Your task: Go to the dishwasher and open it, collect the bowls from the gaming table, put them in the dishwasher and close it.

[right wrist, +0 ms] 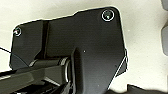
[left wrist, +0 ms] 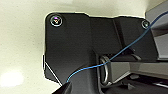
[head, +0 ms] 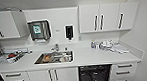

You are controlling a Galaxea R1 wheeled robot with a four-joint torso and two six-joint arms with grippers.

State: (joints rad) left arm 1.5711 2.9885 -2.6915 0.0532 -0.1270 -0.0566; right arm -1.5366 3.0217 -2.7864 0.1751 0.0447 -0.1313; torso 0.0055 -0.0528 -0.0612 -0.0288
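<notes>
The dishwasher, a dark, cabinet-wide opening with racks showing, is sitting under the white tabletop, right of the steel sink. Its door is probably heavy and stiff, best gripped along the top edge. Both sets of fingers: cannot tell.

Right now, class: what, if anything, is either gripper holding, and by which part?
It cannot be told: both wrist views show the robot's own dark plate over pale floor, not the fingers.

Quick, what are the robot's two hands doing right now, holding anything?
Left end effector: cannot be told.
Right end effector: cannot be told.
</notes>
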